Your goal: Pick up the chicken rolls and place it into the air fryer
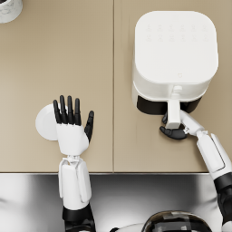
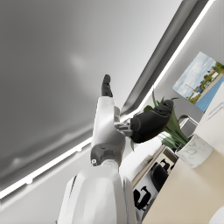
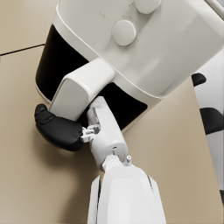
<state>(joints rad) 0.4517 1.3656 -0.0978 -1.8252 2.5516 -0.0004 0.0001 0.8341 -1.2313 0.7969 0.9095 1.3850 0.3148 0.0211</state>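
I'm wrapping my right hand (image 1: 174, 132) round the white handle (image 1: 173, 112) of the white, rounded-square air fryer (image 1: 175, 50) w/ the black drawer front; dark fingers (image 3: 54, 127) are curling under the handle's end in the right wrist view, so I'm gripping it; fryer is sitting on the beige countertop (image 1: 90, 59), far right side. My left hand (image 1: 71, 124) is hanging raised over the counter's left part, palm flat, fingers straight & spread, holding nothing; it's covering part of a round white plate (image 1: 44, 122). Chicken rolls: can't see them in any view; whether they're lying on the plate under my hand, can't tell. A white marbled pot (image 1: 9, 9) is sitting at the far left corner; left wrist cam is pointing up at the ceiling.
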